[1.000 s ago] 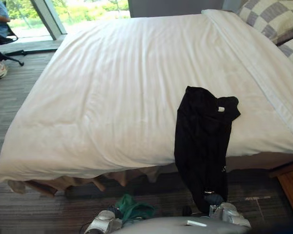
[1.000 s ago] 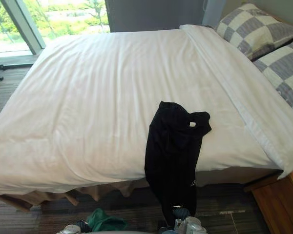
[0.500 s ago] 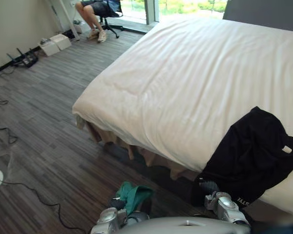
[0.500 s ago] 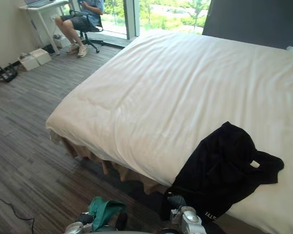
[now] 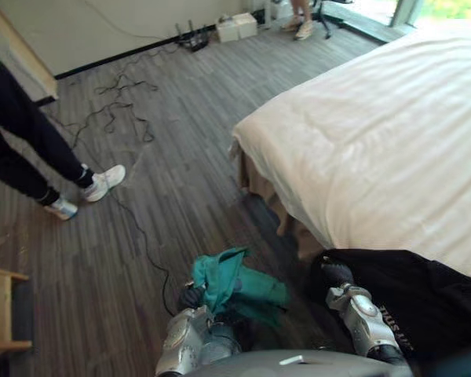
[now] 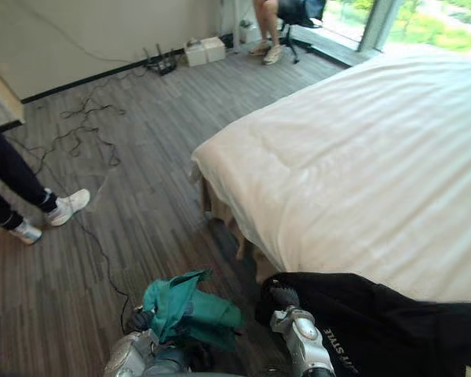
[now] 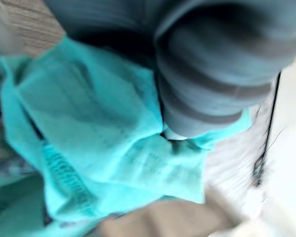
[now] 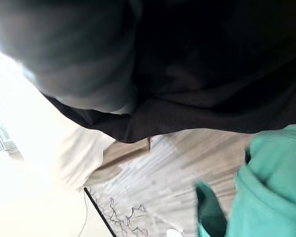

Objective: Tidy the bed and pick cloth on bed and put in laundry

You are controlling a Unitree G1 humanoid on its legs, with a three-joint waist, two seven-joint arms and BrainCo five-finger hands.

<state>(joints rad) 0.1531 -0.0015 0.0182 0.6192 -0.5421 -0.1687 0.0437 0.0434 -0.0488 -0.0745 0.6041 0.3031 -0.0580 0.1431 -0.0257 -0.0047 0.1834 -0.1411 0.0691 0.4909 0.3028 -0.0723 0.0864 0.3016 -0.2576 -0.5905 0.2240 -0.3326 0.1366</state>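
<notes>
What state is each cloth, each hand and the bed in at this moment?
teal cloth: bunched, held up in the left hand.
black cloth: spread out, gripped by the right hand.
left hand: shut on the teal cloth.
right hand: shut on the black cloth.
bed: white cover smooth.

A bedroom: a white-covered bed (image 6: 353, 173) stands on plank flooring (image 5: 165, 157) near a window (image 6: 424, 20).

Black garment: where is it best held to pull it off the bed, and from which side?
Probably grip the black garment at its bunched end, where the right hand meets it, coming in from the floor: the rest spreads flat, offering no fold. The left hand holds a teal cloth.
</notes>
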